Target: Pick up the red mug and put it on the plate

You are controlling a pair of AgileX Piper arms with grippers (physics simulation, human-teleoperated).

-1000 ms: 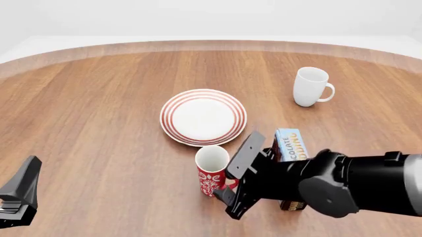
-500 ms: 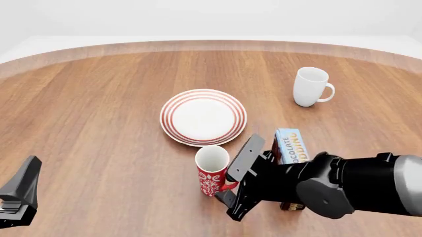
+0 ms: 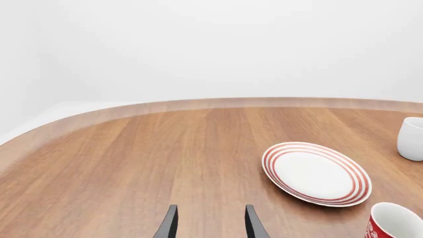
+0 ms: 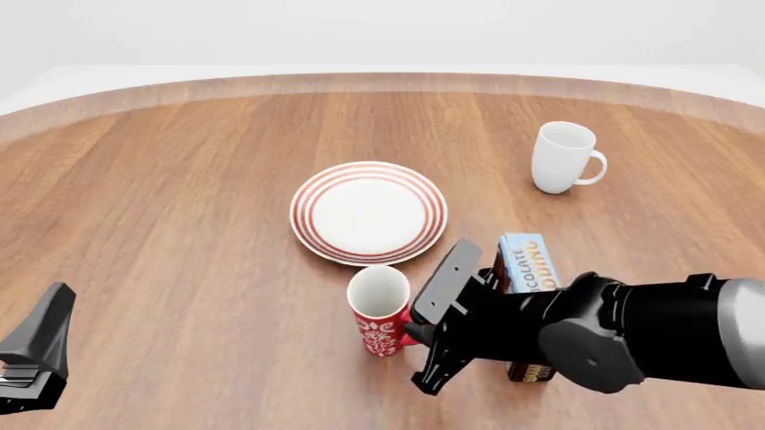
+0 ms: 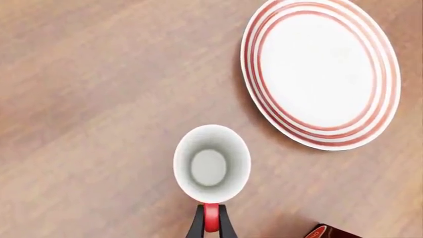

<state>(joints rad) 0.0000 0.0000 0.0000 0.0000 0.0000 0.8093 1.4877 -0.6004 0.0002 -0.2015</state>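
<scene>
The red mug [image 4: 379,315] stands upright just in front of the plate [image 4: 368,212], the red-ringed white one. My right gripper [image 4: 410,334] is at the mug's right side, shut on its red handle. From above, the right wrist view shows the mug's white interior [image 5: 211,163], the handle pinched between the two fingers of the gripper [image 5: 210,226], and the plate [image 5: 322,74] beyond. My left gripper [image 3: 210,228] is open and holds nothing, low at the front left [image 4: 30,358]. Its view shows the plate [image 3: 316,173] and the mug's rim [image 3: 395,222].
A plain white mug [image 4: 564,159] stands at the back right. A chocolate pudding box [image 4: 528,265] sits just right of my right gripper, partly hidden by the arm. The round wooden table's far edge [image 4: 382,81] curves across the back.
The red mug has shifted slightly to the left along with my right gripper on its handle. The left arm has not moved.
</scene>
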